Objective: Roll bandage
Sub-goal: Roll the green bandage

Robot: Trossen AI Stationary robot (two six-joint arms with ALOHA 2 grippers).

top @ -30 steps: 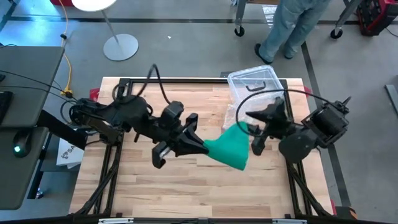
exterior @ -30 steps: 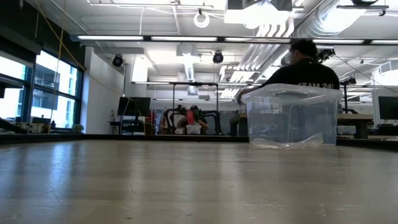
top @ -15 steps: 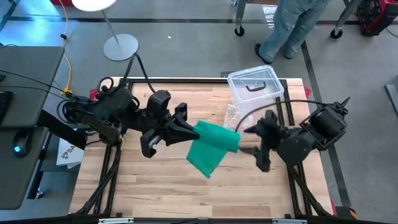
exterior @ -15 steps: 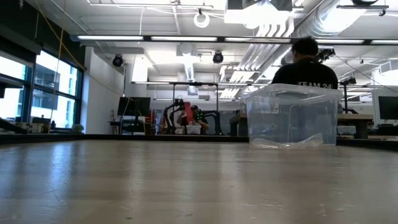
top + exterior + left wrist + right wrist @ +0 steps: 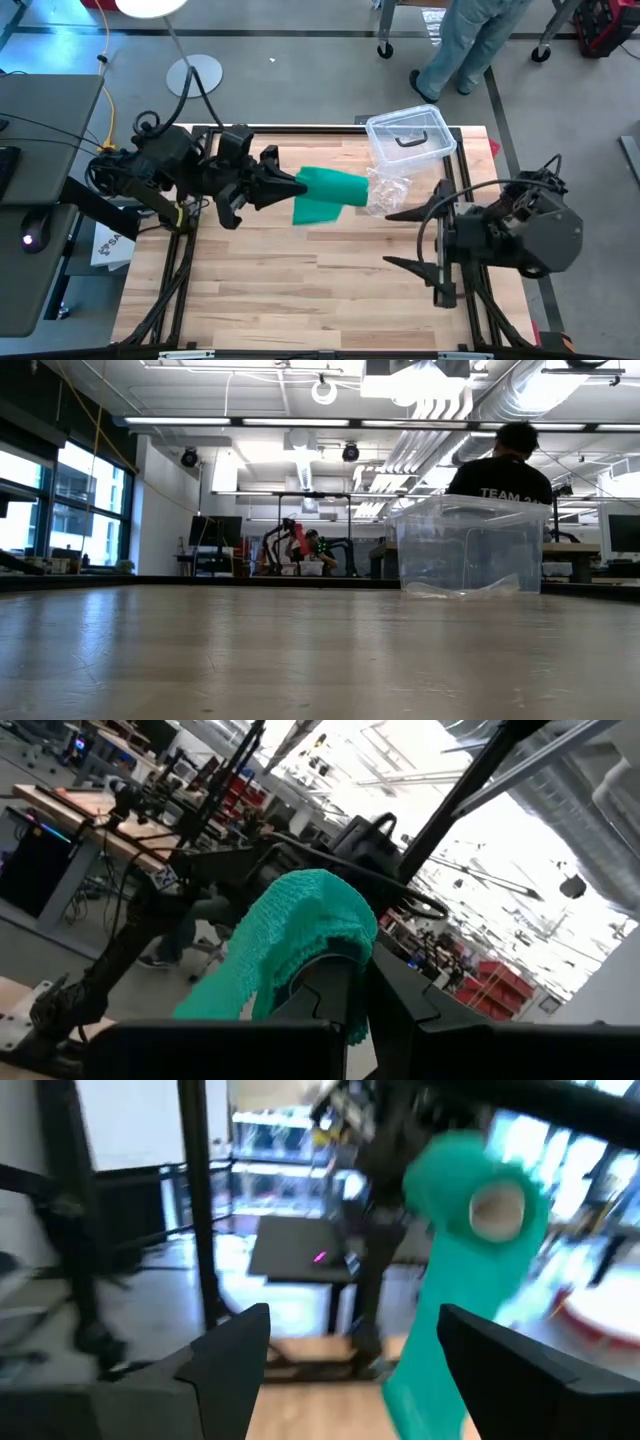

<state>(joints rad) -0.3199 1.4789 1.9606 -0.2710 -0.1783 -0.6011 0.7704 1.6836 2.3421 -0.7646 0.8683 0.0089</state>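
The left pincer (image 5: 290, 186) is sitting over the far left part of the wooden worktop (image 5: 300, 300), its fingers clenched on one end of the bandage (image 5: 325, 193). The bandage is hanging as a green strip from the fingertips, raised clear of the worktop and extending to the right toward the crinkly clear plastic bag (image 5: 390, 188). In the left wrist view the green fabric (image 5: 300, 945) is draping over the closed fingertips, and the low view is showing no part of it at worktop level. The right pincer (image 5: 412, 238) is positioned over the right side of the worktop, well apart from the bandage, with its two fingers (image 5: 415, 212) spread wide and nothing between them. In the right wrist view the bandage (image 5: 455, 1270) is appearing farther off, beyond the separated fingers (image 5: 225, 1355), with a pale round core showing at its upper end. A clear plastic box (image 5: 408, 135) with a black handle is resting at the far right corner of the worktop, just beyond the plastic bag; in the low view the box (image 5: 465, 545) is standing on the worktop at the right. A person (image 5: 465, 40) is standing on the floor beyond the far edge of the worktop.
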